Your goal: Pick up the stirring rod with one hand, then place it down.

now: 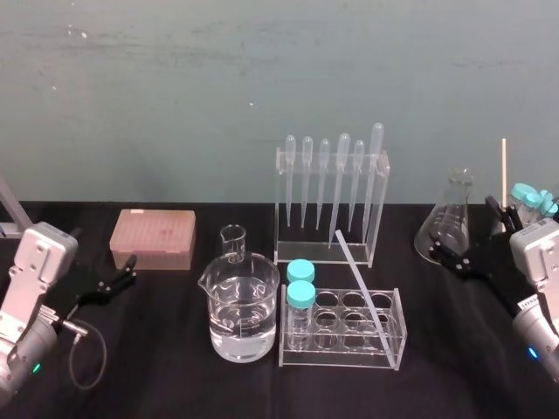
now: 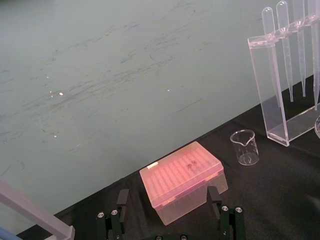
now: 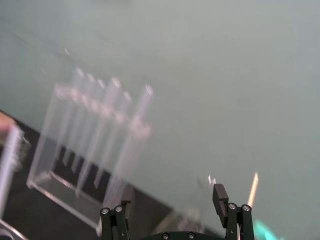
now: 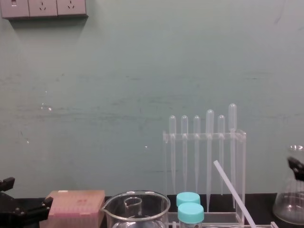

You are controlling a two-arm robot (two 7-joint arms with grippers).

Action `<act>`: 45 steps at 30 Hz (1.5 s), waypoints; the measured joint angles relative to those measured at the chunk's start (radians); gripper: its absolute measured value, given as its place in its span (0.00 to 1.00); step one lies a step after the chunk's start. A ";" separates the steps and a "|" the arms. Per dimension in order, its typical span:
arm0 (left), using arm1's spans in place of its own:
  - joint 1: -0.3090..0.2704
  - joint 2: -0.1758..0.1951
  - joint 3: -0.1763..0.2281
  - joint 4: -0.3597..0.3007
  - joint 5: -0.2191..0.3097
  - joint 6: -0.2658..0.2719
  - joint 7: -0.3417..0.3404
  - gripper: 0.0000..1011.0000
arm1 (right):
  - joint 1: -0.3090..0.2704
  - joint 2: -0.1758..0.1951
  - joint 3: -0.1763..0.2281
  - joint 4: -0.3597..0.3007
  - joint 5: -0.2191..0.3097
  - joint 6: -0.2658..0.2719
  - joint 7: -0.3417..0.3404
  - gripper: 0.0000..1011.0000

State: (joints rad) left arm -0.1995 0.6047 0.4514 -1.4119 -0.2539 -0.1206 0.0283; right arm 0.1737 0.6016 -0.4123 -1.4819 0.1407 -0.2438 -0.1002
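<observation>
Stirring rod (image 1: 362, 284) leans in the tube rack (image 1: 336, 356), its upper end free for gripping, well apart from the right gripper (image 1: 465, 234), whose jaws stand spread (ready, apparently, to take it). Left gripper (image 1: 118, 276), jaws likewise spread, sits parked farther off.

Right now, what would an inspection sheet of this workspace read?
Surface: black table, no spills seen.
Job's things: stirring rod leans tilted across the test tube rack, untouched.
Clutter: large beaker holding clear liquid, small beaker, pink tip box, pipette stand, flask, teal-capped tubes in the rack.
End effectors: left end effector open, empty, facing the tip box; right end effector open, empty, beside the flask.
Cables: cable loop lying by the left arm.
Surroundings: green wall, sockets.
</observation>
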 joint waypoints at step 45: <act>0.000 0.000 0.000 0.000 0.000 0.000 0.000 0.99 | 0.169 -0.121 -0.061 0.188 0.441 0.158 0.669 0.99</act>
State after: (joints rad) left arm -0.1995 0.6047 0.4514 -1.4120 -0.2539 -0.1206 0.0283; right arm 0.3428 0.4810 -0.4731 -1.2941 0.5819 -0.0862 0.5690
